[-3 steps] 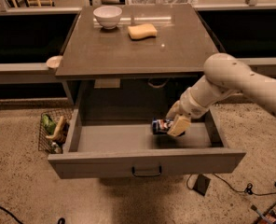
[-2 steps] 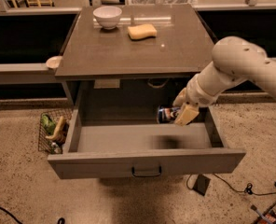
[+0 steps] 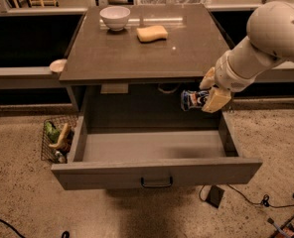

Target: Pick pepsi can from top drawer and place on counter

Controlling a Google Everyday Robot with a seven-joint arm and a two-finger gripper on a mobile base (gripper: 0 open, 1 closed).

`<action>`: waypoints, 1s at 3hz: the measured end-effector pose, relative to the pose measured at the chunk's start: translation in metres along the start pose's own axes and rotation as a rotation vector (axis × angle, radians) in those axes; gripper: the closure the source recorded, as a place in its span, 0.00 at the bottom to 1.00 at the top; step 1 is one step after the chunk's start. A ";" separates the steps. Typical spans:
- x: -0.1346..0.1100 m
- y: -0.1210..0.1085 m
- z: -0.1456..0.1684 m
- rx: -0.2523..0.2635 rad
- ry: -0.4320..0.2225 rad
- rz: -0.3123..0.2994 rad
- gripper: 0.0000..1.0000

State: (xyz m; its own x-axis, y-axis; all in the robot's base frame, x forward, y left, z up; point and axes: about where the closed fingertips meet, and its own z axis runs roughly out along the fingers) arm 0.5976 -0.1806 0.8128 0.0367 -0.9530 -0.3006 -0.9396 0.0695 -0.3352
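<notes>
The pepsi can point(image 3: 192, 100) is dark blue with red and white markings. It lies on its side in my gripper point(image 3: 209, 90), which is shut on it and holds it in the air above the right rear of the open top drawer point(image 3: 156, 171), just below the counter's front edge. The drawer's grey floor is bare, and its dark handle point(image 3: 156, 183) sits at the centre of the front panel. The counter point(image 3: 142, 46) is a grey-brown tabletop above and behind the drawer. My white arm reaches in from the right.
A white bowl point(image 3: 115, 17) and a yellow sponge point(image 3: 152, 32) sit at the back of the counter. A wire basket point(image 3: 55, 140) with items stands on the floor left of the drawer. Cables point(image 3: 246, 198) lie on the floor at the right.
My gripper has lifted the pepsi can up out of the drawer and moved it right, from the drawer floor to just under the counter edge.
</notes>
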 end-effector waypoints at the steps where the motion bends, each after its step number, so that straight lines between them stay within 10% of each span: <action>1: 0.000 0.000 0.000 0.000 0.000 0.000 1.00; 3: -0.028 -0.069 -0.029 0.102 -0.246 -0.042 1.00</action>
State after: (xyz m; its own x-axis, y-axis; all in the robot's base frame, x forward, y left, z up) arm 0.6518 -0.1669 0.8700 0.1681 -0.8564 -0.4882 -0.8967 0.0729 -0.4366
